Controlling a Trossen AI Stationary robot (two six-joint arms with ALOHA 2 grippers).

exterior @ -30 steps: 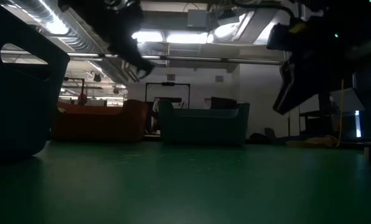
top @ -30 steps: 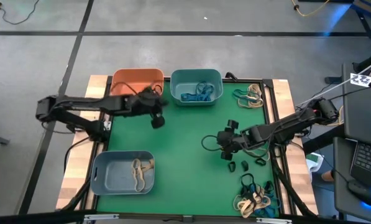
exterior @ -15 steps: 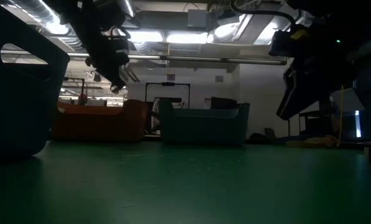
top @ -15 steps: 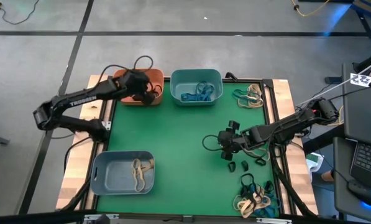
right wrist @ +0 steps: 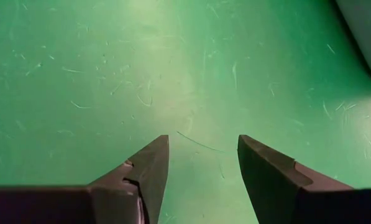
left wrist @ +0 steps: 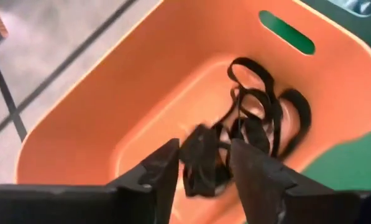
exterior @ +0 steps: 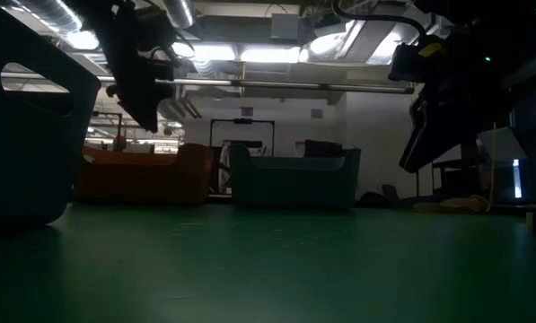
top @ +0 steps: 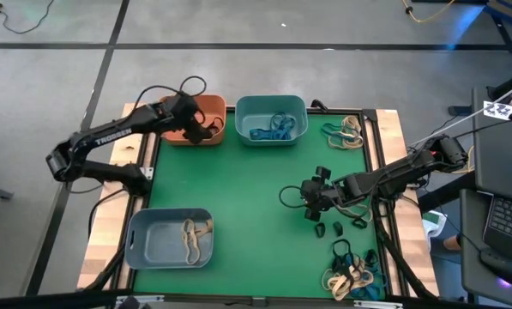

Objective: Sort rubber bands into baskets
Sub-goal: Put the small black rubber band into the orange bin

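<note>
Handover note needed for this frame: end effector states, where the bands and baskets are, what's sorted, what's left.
Left end effector: over the orange basket, fingers apart, black bands lying in the basket below it.
Right end effector: open, empty, above bare mat at mid-right.
Done: black bands in orange; blue bands in the teal basket; tan bands in the grey basket.
Left: loose piles at the far right corner and near right corner, plus black ones by the right end effector.

orange basket (top: 206, 108) half hidden by left arm (top: 123, 134)
</note>
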